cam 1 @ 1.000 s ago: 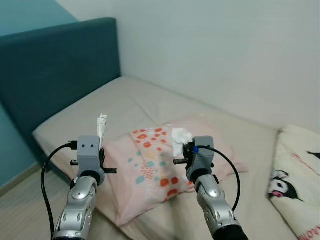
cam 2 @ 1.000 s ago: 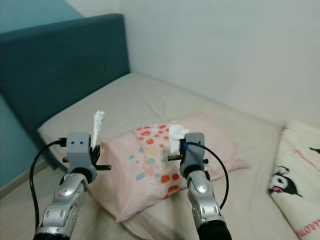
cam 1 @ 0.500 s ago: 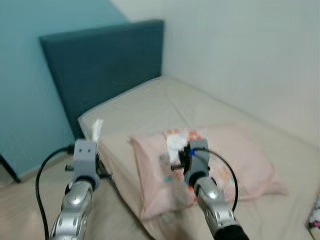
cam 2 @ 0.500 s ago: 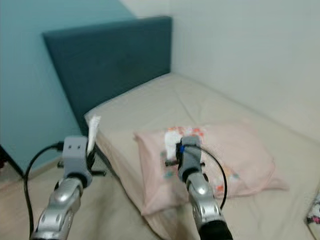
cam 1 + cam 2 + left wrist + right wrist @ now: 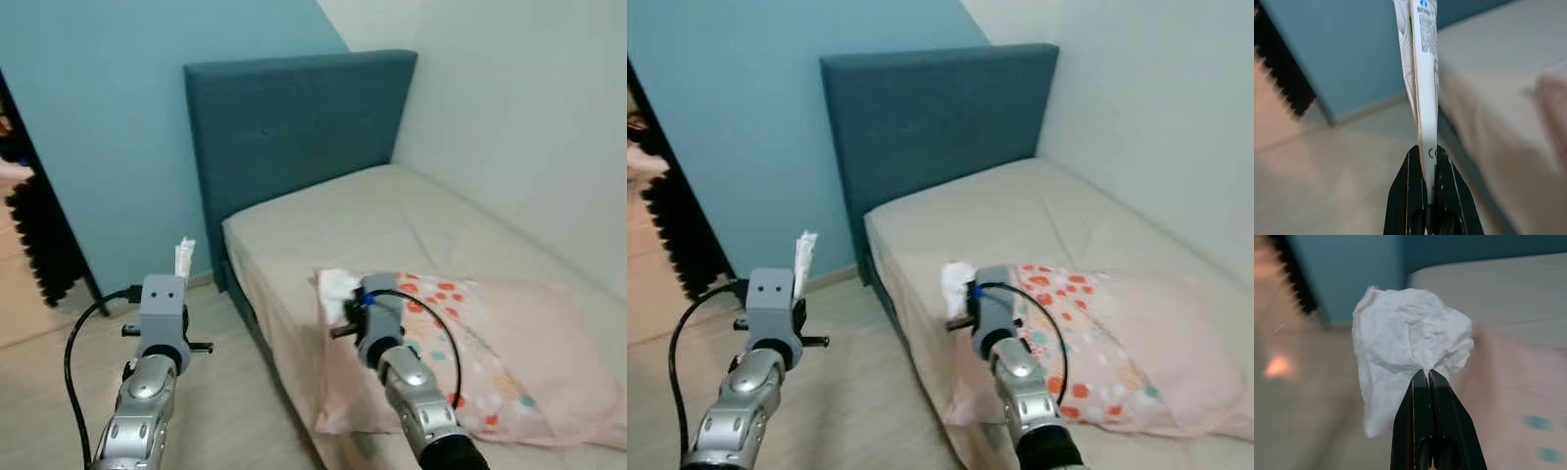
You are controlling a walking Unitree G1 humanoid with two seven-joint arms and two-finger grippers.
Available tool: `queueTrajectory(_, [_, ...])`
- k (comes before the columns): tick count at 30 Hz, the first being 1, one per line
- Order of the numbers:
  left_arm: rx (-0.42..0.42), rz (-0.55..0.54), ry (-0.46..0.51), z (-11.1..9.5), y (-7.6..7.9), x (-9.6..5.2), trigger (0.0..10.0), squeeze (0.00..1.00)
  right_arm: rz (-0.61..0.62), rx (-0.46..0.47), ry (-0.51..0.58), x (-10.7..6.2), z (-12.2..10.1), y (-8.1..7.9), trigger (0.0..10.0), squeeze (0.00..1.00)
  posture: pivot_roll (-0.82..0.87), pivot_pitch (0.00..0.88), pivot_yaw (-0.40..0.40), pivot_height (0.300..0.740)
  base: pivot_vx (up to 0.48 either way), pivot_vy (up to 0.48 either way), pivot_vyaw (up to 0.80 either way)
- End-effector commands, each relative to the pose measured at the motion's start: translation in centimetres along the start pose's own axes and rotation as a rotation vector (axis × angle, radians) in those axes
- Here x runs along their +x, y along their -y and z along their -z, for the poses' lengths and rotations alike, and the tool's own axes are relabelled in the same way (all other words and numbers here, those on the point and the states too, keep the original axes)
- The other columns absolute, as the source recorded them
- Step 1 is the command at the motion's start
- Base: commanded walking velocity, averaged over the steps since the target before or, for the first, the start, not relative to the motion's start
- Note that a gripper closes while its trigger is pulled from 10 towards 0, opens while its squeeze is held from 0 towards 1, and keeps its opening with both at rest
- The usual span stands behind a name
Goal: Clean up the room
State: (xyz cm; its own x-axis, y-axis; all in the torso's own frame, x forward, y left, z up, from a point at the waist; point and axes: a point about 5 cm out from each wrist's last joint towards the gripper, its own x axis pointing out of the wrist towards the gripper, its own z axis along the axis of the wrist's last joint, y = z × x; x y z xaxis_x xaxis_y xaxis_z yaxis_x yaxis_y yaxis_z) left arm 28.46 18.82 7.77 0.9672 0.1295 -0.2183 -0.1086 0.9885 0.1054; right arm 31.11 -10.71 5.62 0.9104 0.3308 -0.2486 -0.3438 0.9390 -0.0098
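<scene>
So, quick rundown, both bits of trash still held:

Left gripper: it's pinching a flat white wrapper between its closed fingers, held upright out over the floor, off the bed's near side.

Right gripper: fingers are squeezing together on a crumpled white tissue, riding just above the bed's near edge, by the corner of the pink pillow.

Pillow: lying on the bed toward the foot, spotted patch facing up.

Headboard: standing at the bed's far end, blue wall running behind it.

What's changing: the whole view is swinging left. A second ago the pillow was sitting dead centre with a cartoon blanket at the right edge; now the blanket's gone from view and the floor, blue wall and a dark frame left of the bed are showing. That's the camera turning, not the stuff moving.

Unchanged: both bits of trash are staying clamped just as they were.

Meaning for the task: I'd guess pickup's done and it's heading off to find a bin.
</scene>
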Motion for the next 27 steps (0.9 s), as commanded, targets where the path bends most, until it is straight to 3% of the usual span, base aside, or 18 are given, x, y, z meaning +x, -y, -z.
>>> queueTrajectory(1, [0.022, 0.000, -0.046, 1.0, 0.0, -0.1, 10.0, 0.00, 0.026, 0.005, -0.035, -0.3, 0.8, 0.5, 10.0, 0.00, 0.08, 0.000, -0.084, 0.740, 0.000, 0.000, 0.80])
queueTrajectory(8, [0.035, -0.024, -0.111, 2.3, -0.7, -0.6, 10.0, 0.00, 0.041, 0.007, -0.086, -0.6, 2.2, 0.9, 10.0, 0.00, 0.08, 0.000, -0.086, 0.740, 0.000, 0.000, 0.80])
queueTrajectory(27, [0.029, 0.011, -0.107, 2.5, -0.4, -0.9, 10.0, 0.00, -0.012, -0.005, -0.107, -0.6, 2.9, 0.1, 10.0, 0.00, 0.08, 0.000, -0.080, 0.740, 0.000, 0.000, 0.80])
